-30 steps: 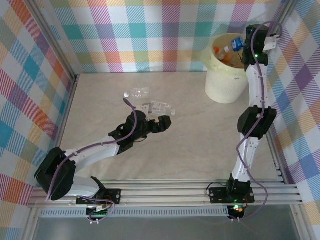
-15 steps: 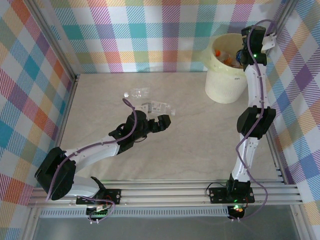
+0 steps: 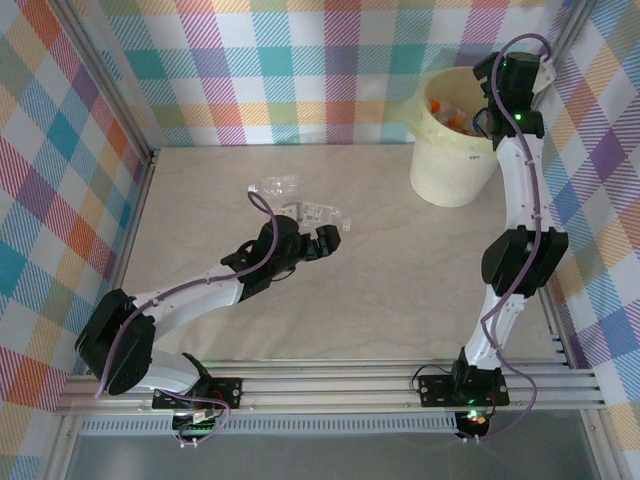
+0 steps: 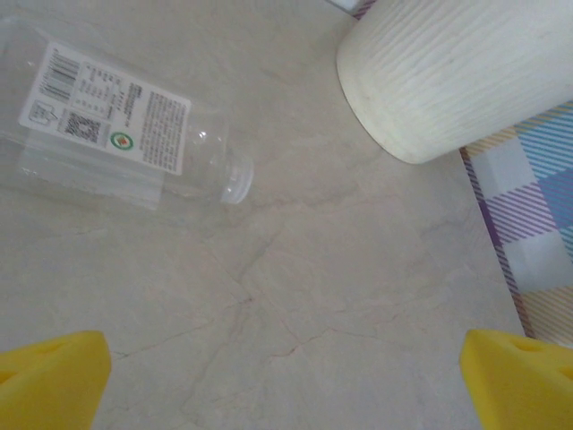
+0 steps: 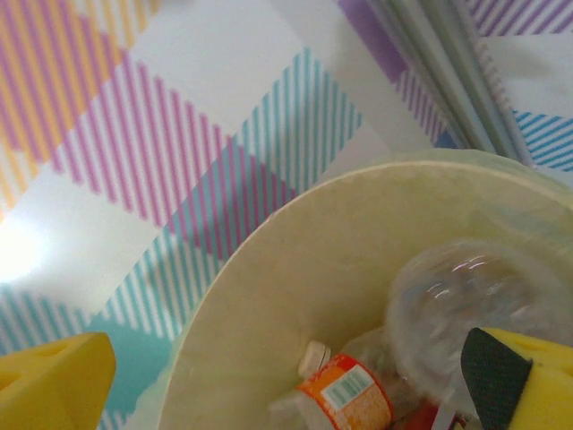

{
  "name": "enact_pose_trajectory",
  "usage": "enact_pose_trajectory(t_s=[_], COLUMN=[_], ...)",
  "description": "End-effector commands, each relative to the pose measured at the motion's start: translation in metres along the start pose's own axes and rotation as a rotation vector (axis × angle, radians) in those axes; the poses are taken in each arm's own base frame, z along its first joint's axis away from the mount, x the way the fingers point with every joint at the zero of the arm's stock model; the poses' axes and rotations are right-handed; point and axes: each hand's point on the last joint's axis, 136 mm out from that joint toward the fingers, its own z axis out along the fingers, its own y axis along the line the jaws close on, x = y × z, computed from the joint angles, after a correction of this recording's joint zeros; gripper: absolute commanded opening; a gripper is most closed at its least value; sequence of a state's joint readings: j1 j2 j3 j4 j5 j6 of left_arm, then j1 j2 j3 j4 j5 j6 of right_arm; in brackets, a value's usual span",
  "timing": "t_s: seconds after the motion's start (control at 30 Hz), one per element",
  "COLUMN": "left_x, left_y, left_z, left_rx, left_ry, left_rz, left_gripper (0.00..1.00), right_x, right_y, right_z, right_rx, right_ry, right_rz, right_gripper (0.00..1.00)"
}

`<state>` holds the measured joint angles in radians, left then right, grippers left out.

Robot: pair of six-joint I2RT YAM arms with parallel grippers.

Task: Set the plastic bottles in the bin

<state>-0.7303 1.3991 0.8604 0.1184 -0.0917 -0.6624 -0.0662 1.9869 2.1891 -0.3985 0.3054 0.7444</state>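
A clear bottle with a white label [image 3: 318, 212] lies on the table, just beyond my left gripper [image 3: 326, 241]. In the left wrist view this bottle [image 4: 116, 125] lies at the upper left, and my left gripper [image 4: 286, 394] stands open over bare table short of it. A second clear bottle [image 3: 272, 186] lies farther back. The cream bin [image 3: 445, 165] stands at the back right. My right gripper [image 3: 487, 118] hangs open over its rim. Inside the bin [image 5: 295, 269] lie an orange-labelled bottle [image 5: 345, 394] and a clear bottle [image 5: 474, 305] under my right gripper [image 5: 286, 385].
Plaid walls close the table at the back and sides, and the bin [image 4: 457, 72] stands against the back right corner. A metal frame post [image 5: 448, 72] runs just behind the bin. Bare marbled table lies between the two arms.
The blue-labelled bottle that my right gripper held over the bin is gone from its fingers, and that arm still reaches over the bin's rim. My left gripper has edged toward the white-labelled bottle.
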Motion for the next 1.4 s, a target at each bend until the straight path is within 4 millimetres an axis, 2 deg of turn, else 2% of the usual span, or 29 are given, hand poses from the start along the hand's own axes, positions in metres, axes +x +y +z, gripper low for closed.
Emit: enact_pose_trajectory(t_s=[0.0, 0.2, 0.4, 0.5, 0.67, 0.8, 1.03, 1.17, 1.37], left_x=[-0.017, -0.032, -0.044, -0.05, -0.059, -0.065, -0.071, -0.061, -0.05], left_y=[0.01, 0.017, 0.032, 0.039, 0.048, 0.052, 0.06, 0.069, 0.079], left_z=[0.005, 0.016, 0.039, 0.057, 0.09, 0.11, 0.137, 0.149, 0.153], left_rx=[-0.085, -0.161, -0.219, -0.231, -0.198, -0.175, -0.218, -0.239, -0.258], left_ry=[-0.034, -0.057, -0.044, -0.023, 0.033, 0.074, 0.101, 0.134, 0.158], left_rz=[0.013, -0.004, -0.061, -0.081, -0.113, -0.127, -0.065, -0.057, -0.06], left_gripper=[1.0, 1.0, 1.0, 1.0, 1.0, 1.0, 1.0, 1.0, 1.0], right_x=[-0.008, 0.007, 0.059, 0.09, 0.146, 0.178, 0.226, 0.234, 0.239], right_y=[0.039, 0.059, 0.075, 0.069, 0.04, 0.016, -0.023, -0.031, -0.033], right_z=[-0.036, -0.087, -0.158, -0.188, -0.221, -0.234, -0.236, -0.236, -0.232], right_rx=[-0.176, -0.395, -0.725, -0.81, -0.842, -0.821, -0.73, -0.712, -0.698], right_ry=[0.012, 0.046, 0.216, 0.32, 0.444, 0.539, 0.737, 0.766, 0.782], right_rz=[-0.142, -0.289, -0.384, -0.374, -0.351, -0.31, -0.257, -0.231, -0.213], right_gripper=[1.0, 1.0, 1.0, 1.0, 1.0, 1.0, 1.0, 1.0, 1.0])
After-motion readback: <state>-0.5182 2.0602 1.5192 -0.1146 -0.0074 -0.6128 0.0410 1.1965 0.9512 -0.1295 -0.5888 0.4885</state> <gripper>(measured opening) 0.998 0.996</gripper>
